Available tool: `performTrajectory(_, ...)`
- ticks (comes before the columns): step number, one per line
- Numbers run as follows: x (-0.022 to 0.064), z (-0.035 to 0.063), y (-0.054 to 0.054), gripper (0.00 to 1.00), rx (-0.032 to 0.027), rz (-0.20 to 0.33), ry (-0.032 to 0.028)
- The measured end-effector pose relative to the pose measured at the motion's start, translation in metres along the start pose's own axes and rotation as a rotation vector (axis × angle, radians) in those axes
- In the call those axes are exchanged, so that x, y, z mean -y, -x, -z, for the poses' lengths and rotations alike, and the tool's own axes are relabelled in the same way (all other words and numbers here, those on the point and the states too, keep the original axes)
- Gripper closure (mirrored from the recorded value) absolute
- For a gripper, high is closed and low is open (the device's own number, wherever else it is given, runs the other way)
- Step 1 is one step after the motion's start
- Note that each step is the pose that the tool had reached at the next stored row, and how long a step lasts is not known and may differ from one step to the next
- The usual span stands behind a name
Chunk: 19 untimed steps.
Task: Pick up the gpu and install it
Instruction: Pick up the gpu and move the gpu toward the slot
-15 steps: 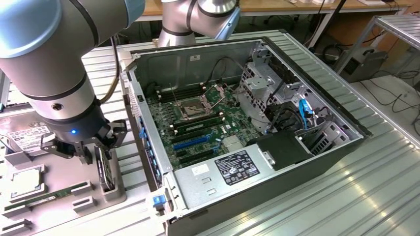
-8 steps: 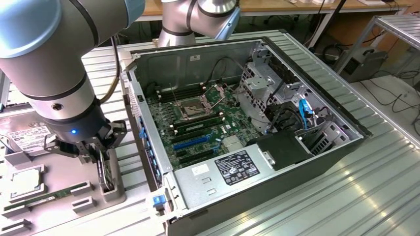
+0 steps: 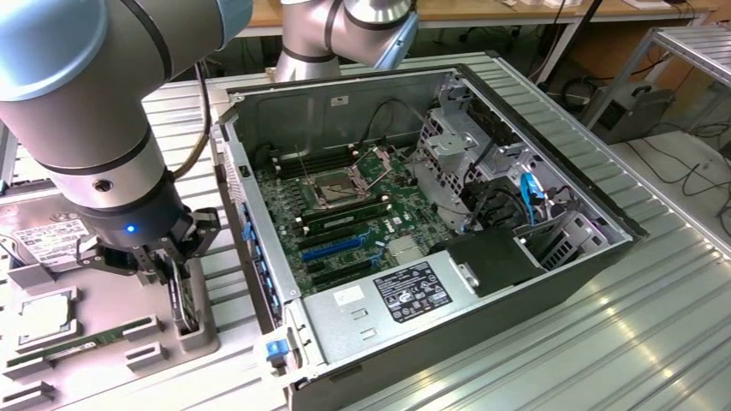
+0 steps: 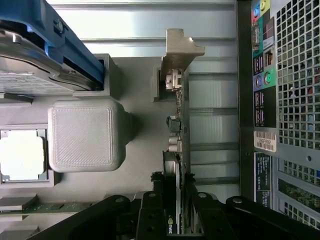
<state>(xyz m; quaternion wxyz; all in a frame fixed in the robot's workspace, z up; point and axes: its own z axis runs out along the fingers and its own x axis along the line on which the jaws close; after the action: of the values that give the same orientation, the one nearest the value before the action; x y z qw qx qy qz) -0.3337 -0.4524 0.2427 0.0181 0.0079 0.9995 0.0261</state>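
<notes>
The gpu point(image 4: 179, 130) stands on its edge in a slot of the grey holder tray point(image 4: 140, 100), its silver bracket point(image 4: 181, 50) at the far end from the fingers. My gripper point(image 4: 179, 217) is shut on the card, with one black finger point(image 4: 150, 215) on each face. In the exterior view the gripper point(image 3: 171, 278) is low over the tray point(image 3: 126, 300), at that view's left, gripping the dark gpu point(image 3: 183, 304) just beside the open computer case point(image 3: 434, 214). Blue and black expansion slots point(image 3: 337, 244) lie bare on the motherboard inside.
On the tray are a silver hard drive point(image 3: 46, 240), a processor chip point(image 3: 40, 312) and a green memory stick point(image 3: 68, 351). The case's rear panel point(image 4: 290, 100) stands close beside the gpu. A raised grey block point(image 4: 85, 132) sits on the tray's other side.
</notes>
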Motion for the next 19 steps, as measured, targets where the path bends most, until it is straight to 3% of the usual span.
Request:
performTrajectory(16, 0.0000, 0.0003, 0.0000, 0.74, 0.0000, 0.005, 0.0005)
performTrajectory(19, -0.0002, 0.0056, 0.0002, 0.74, -0.0002, 0.006, 0.0034)
